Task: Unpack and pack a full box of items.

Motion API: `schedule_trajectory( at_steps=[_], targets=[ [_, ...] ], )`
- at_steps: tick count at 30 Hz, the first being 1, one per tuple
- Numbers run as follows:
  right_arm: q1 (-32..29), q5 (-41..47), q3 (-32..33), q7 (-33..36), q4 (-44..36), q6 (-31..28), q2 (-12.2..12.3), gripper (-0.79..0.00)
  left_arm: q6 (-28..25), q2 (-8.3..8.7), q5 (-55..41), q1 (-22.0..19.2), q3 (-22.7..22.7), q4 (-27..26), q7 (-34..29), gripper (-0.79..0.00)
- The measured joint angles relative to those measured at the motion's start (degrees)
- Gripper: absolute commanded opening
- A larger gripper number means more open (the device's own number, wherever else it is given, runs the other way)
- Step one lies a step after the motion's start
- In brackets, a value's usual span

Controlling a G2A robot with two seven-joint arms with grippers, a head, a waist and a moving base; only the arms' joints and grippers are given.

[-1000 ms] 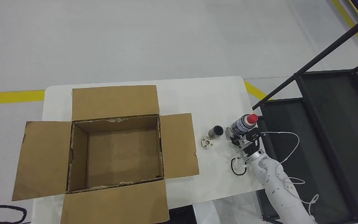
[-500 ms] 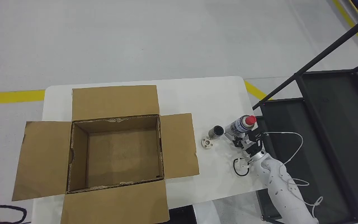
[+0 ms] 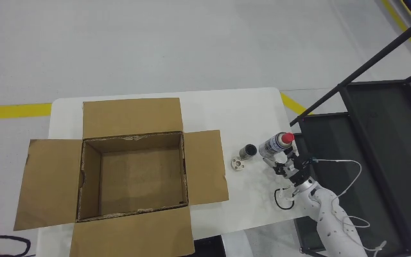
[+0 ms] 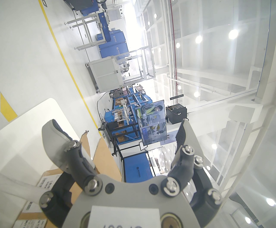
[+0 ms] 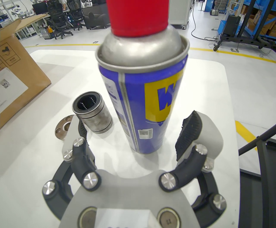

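Right hand (image 5: pixel 135 121) backed off, open and empty, from upright red-capped blue can (image 5: pixel 142 86)

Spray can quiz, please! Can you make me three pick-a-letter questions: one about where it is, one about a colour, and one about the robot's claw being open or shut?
1. Where does the spray can stand? A) in a drawer B) on the white table C) on the floor
2. What colour is its cap? A) green B) red C) black
3. How is the right gripper? A) open B) shut on the can C) shut on a cup
Answers: B, it stands upright on the table beside a linear bearing; B, the cap is red; A, its fingers flank the can with gaps.
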Motion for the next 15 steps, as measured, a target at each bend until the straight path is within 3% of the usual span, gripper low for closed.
schedule_trajectory(
  at_steps=[4,15],
  targets=[
    [-3.35,2.09,1.42,1.33,-4.14,0.3,0.17,0.0,0.0,0.0,0.0,0.0,0.0,0.0,0.0,0.0],
    [-3.48,2.32,1.48,1.53,-4.27,0.45,0.16,0.0,0.0,0.0,0.0,0.0,0.0,0.0,0.0,0.0]
  ],
)
